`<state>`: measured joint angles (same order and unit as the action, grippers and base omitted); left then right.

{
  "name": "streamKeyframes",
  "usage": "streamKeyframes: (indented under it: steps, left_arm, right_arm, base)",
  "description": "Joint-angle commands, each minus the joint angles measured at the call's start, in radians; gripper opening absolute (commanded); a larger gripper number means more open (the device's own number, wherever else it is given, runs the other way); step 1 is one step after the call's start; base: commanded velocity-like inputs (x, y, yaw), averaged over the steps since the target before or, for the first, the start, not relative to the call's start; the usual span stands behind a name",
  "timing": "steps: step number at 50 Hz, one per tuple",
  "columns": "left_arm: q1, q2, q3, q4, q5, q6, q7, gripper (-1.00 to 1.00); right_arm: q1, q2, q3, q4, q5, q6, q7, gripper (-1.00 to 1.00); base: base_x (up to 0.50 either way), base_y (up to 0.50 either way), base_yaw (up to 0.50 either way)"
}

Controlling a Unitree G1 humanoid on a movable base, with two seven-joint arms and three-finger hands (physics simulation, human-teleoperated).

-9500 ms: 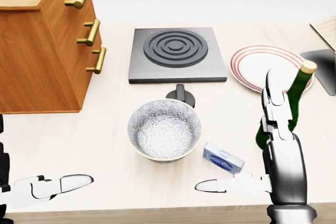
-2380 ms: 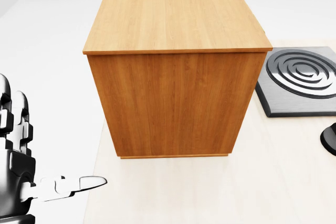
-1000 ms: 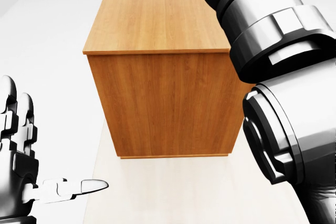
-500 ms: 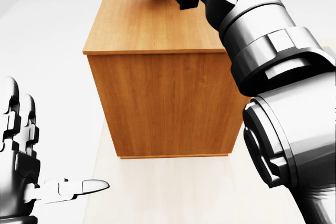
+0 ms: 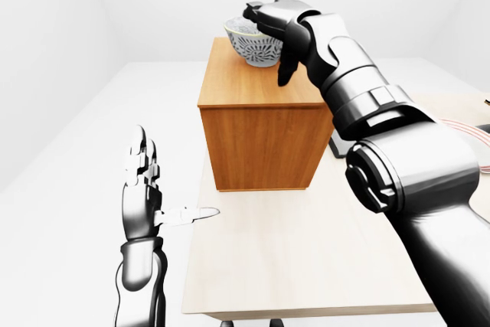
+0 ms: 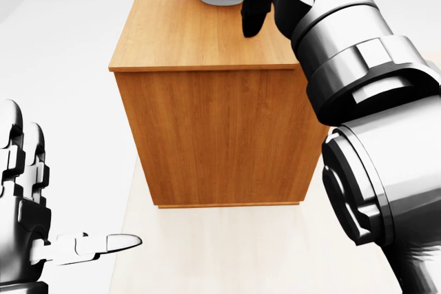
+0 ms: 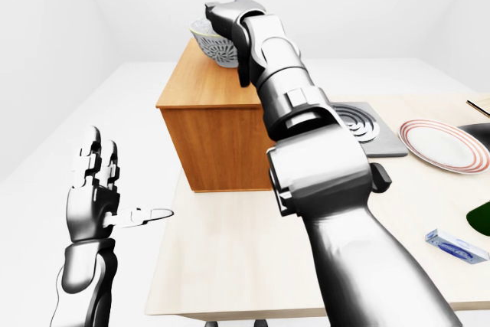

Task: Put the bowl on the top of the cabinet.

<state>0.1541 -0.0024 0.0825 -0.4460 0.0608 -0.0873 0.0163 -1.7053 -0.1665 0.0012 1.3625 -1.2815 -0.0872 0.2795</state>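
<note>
- Right hand reaches over the rim of the grey-and-white patterned bowl, fingers draped on it, thumb hanging loose; a firm grip, I cannot tell.
- Bowl sits atop the tall wooden cabinet.
- Left hand spread wide, touching nothing.
- Small blue-and-white box: print unreadable.

Glossy silver-grey segmented arms, black joint rings, pale three-fingered left hand
</note>
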Motion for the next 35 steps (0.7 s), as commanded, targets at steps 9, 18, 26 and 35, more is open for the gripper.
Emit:
streamKeyframes:
  steps: [9, 18, 26, 35]
  left_arm:
    - [0.000, 0.000, -0.002, 0.009, 0.001, 0.000, 0.000, 1.00]
    - [0.002, -0.001, -0.007, 0.000, 0.002, 0.000, 0.000, 1.00]
    - [0.007, -0.001, -0.009, -0.010, 0.000, 0.000, -0.003, 1.00]
    - [0.009, 0.000, -0.014, -0.002, -0.005, 0.000, -0.011, 1.00]
  right_arm:
    - [-0.072, -0.043, 0.001, 0.003, -0.047, 0.000, 0.047, 1.00]
    - [-0.140, -0.113, 0.006, 0.006, -0.111, 0.000, 0.062, 1.00]
    - [-0.212, -0.168, -0.028, 0.007, -0.114, 0.000, 0.075, 1.00]
    - [-0.361, -0.311, -0.044, 0.011, -0.184, 0.000, 0.071, 1.00]
  base:
    - [0.00, 0.00, 0.00]
    - [0.00, 0.00, 0.00]
    - [0.00, 0.00, 0.00]
    - [0.00, 0.00, 0.00]
